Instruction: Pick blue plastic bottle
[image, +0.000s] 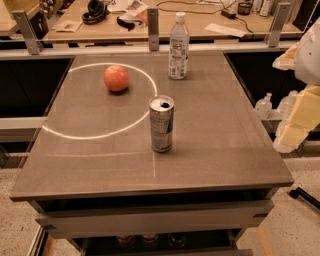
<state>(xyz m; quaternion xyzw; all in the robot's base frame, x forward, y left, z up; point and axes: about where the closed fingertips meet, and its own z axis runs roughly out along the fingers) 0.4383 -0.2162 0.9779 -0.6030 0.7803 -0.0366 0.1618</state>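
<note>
Since the arm hangs off to one side, enter the wanted item first: blue plastic bottle (178, 47), one, upright, white cap on, pale printed label, standing near the far edge of the table (100, 165), right of centre. Gripper (296, 119): the blurred pale yellow and white mass at the right edge of the view seems to be it. It sits beyond the table's right side, well apart from the bottle, and it is spread fully open. Step in hand, by my reading: the approach, nothing grasped yet. You would do well to come in from the right at label height, centre the bottle's body in the gripper before closing, close gently, then lift straight up. A light bottle on a smooth top will likely slide or tip if nudged. Mind the metal post (153, 22) just behind and left of it, so do not overshoot. Can (161, 125): one, silver-blue, opened, nearer the front, clear of that line. Fruit (116, 78): one, round, reddish-orange, far left, inside a white ring (75, 131) marked on the top. Surface: grey-brown, flat, faintly glossy. Small clear bottles (263, 105): lower down, beyond the right edge. Bench (65, 34): wooden, behind the rail, bearing headphones (95, 11), papers and cables. Floor (300, 230): pale, speckled.
</note>
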